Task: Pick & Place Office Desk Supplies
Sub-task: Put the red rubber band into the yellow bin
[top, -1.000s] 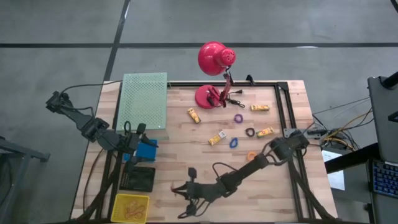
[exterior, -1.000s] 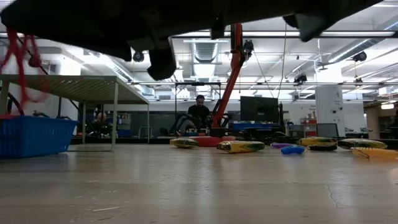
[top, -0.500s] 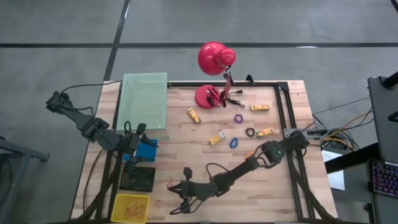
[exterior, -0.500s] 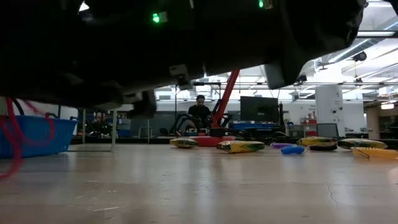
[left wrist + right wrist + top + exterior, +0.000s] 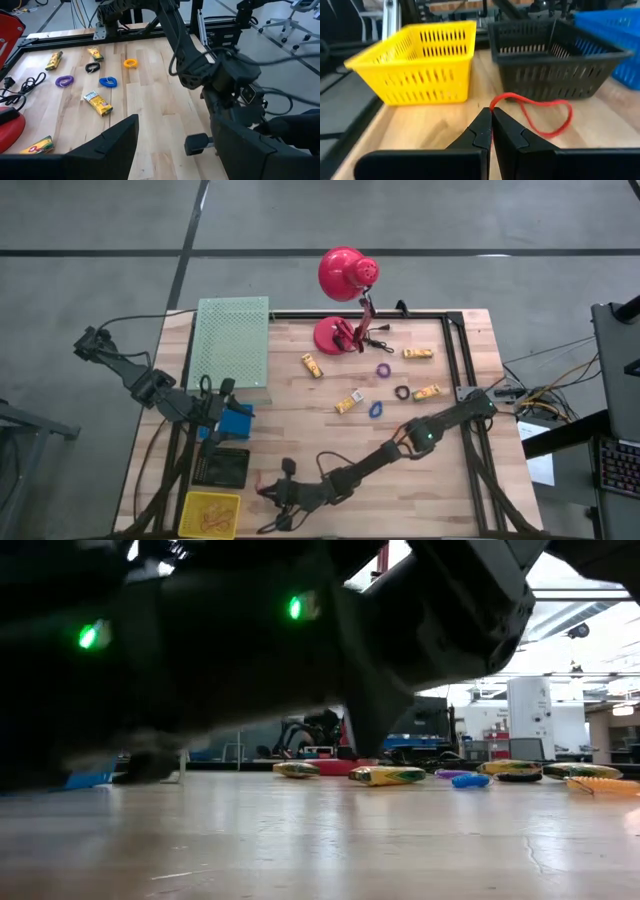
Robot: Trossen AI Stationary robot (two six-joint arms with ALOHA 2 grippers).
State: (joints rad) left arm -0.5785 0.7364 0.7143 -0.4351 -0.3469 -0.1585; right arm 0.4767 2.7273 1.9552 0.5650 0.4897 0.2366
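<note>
Stretching low across the table's near edge, the right gripper (image 5: 491, 125) has its jaws pinched together on a red rubber band (image 5: 540, 116), just in front of the yellow basket (image 5: 415, 62) and black basket (image 5: 552, 60). The left gripper (image 5: 172, 145) hangs open by the blue basket (image 5: 238, 423). Yellow pieces (image 5: 312, 365) and rings (image 5: 383, 370) lie near the lamp (image 5: 345, 280). Can't read any labels.

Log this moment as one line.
right gripper: shut on red rubber band, near yellow basket | left gripper: open, waiting by blue basket
</note>
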